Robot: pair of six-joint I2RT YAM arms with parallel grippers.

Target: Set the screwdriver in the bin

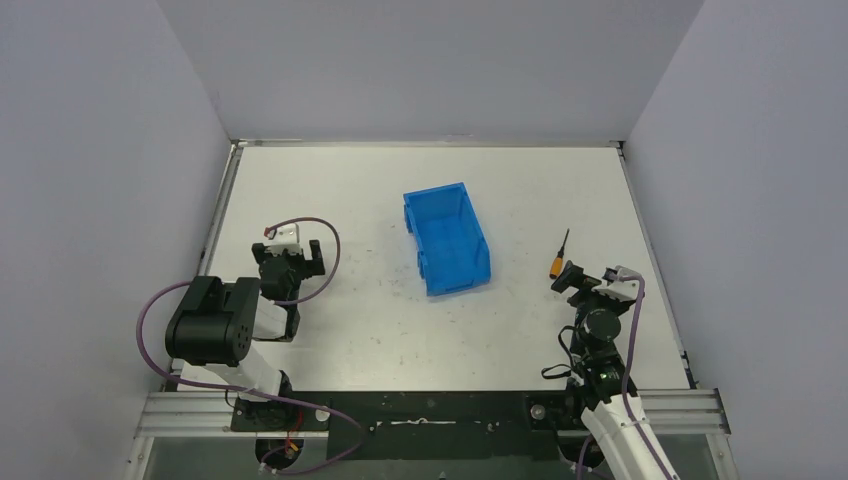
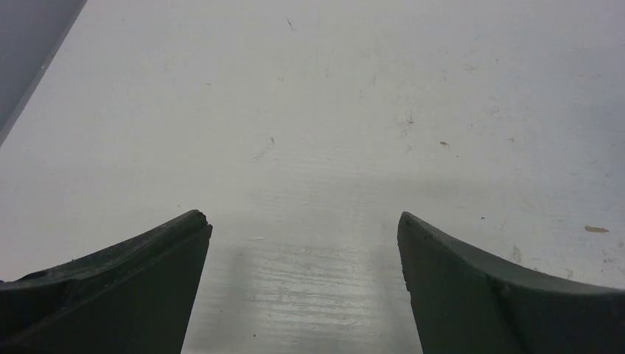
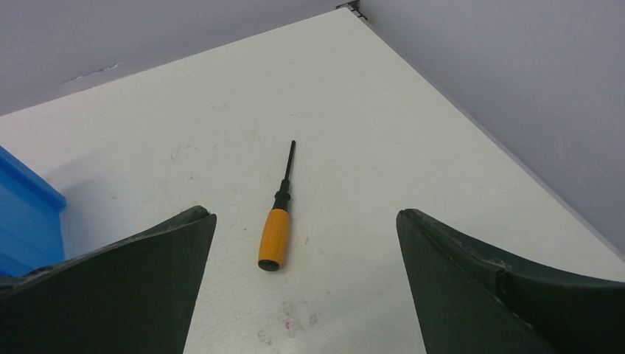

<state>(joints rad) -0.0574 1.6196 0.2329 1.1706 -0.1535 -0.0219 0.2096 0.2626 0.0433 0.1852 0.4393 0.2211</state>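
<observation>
The screwdriver [image 1: 560, 254] lies flat on the white table [image 1: 350, 330], right of the bin [image 1: 446, 238] and well apart from it; it is not inside the bin. Its long axis runs near-to-far, leaning slightly right in the top view; the black shaft points toward the far wall, and the orange handle butt faces the arm bases.

In the right wrist view the screwdriver [image 3: 276, 214] appears in the gap between the fingers of the right gripper [image 3: 304, 215], touching neither; the jaws stand wide apart with nothing held. The shaft points away from this camera and the handle butt faces it. In the top view the right gripper [image 1: 585, 278] sits just beside the handle end; whether it is raised off the table cannot be told there.

The left gripper [image 1: 290, 257] is on the left side of the table, well apart from the bin; in its own view the left gripper [image 2: 304, 217] shows jaws spread, with bare scuffed table surface between them.

Limits of view: only a blue corner of the bin [image 3: 22, 214] shows in the right wrist view, cut off by the frame edge and one finger; the shape of the shaft tip is too small to make out; the lower parts of both arms run out of the bottom of the top view.
</observation>
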